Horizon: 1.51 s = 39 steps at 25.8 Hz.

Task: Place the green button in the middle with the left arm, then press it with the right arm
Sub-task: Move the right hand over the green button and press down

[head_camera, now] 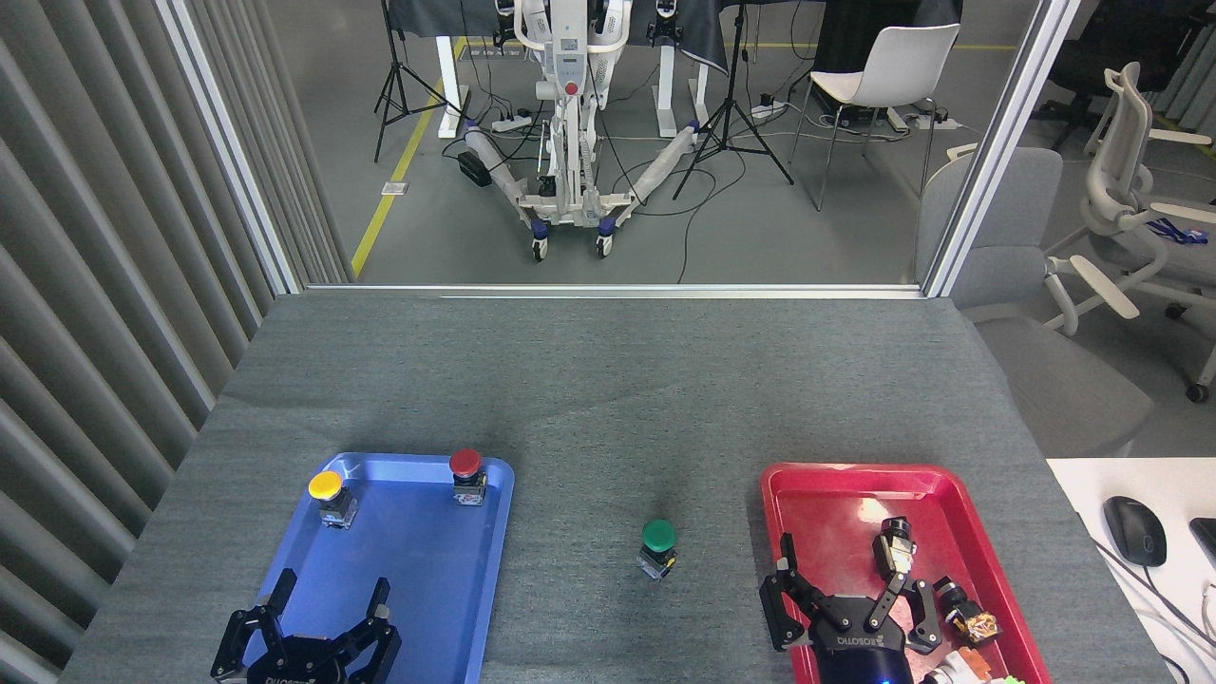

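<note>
Grey table [608, 380] carrying a blue tray [418, 570] at left and a red tray [826, 503] at right. Left gripper [328, 608], fingers spread and empty, hangs over the blue tray's near end. Right gripper [841, 584], likewise released, hovers over the red tray among small parts. The green button [657, 549] stands upright on bare table between the trays, touching neither. Risk: an off-centre press by splayed fingers could tip or skid the unanchored, narrow-based button.
</note>
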Each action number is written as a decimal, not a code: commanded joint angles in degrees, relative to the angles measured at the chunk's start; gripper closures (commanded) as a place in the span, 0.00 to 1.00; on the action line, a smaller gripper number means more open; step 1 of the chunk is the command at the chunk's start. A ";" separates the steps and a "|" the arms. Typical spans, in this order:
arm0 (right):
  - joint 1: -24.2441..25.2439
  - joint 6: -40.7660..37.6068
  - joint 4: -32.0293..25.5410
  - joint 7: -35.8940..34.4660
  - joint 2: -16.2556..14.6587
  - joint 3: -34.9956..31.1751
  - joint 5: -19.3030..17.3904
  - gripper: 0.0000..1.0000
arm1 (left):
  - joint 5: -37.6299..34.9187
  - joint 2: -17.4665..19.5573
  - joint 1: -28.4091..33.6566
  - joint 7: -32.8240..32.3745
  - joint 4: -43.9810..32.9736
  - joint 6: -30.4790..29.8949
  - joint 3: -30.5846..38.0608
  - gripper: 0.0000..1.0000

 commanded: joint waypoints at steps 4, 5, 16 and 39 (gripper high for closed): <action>-2.43 -5.15 0.58 0.21 -0.20 4.77 0.38 0.77 | 0.53 0.25 0.37 -0.07 0.08 -0.06 3.16 0.01; -3.31 -5.33 0.67 0.30 -0.20 6.44 0.47 0.83 | 0.53 0.25 0.46 0.02 0.08 -0.24 3.25 0.00; -15.71 0.47 18.51 4.96 1.47 17.60 0.55 1.00 | 0.53 0.52 -0.16 -0.24 -0.01 -3.05 3.60 0.00; -17.73 7.68 29.76 4.79 2.17 19.19 -0.15 0.99 | 1.58 0.43 -0.33 -3.06 0.08 -3.75 7.90 0.00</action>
